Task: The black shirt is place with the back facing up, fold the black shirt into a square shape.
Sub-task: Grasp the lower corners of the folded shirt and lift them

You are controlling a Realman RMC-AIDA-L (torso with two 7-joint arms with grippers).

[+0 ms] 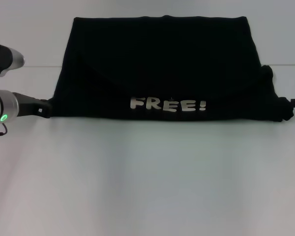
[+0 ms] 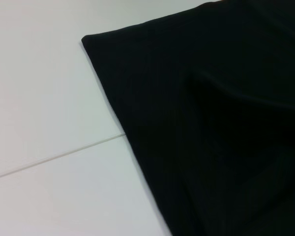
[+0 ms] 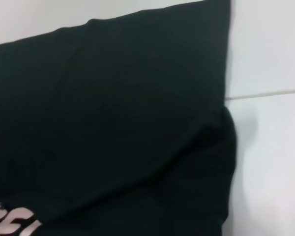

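Fabric fills most of our view: the large, soft, plain black fabric shirt (image 1: 160, 64) lies folded into a wide band on the smooth white table (image 1: 147, 182), white "FREE!" lettering (image 1: 168, 104) along its near folded edge. We judge it light, limp and slightly grippy — it will sag and drag rather than hold shape, so the corners of the near edge are the places to pinch. Our left gripper (image 1: 43, 109) sits at the shirt's near left corner; whether its fingers are clamped on cloth or released we cannot tell. Our right gripper (image 1: 291, 104) rests at the near right corner, where the cloth bunches — whether its fingers hold cloth is unclear. Matte weave, soft creases, one diagonal ridge across the top layer.
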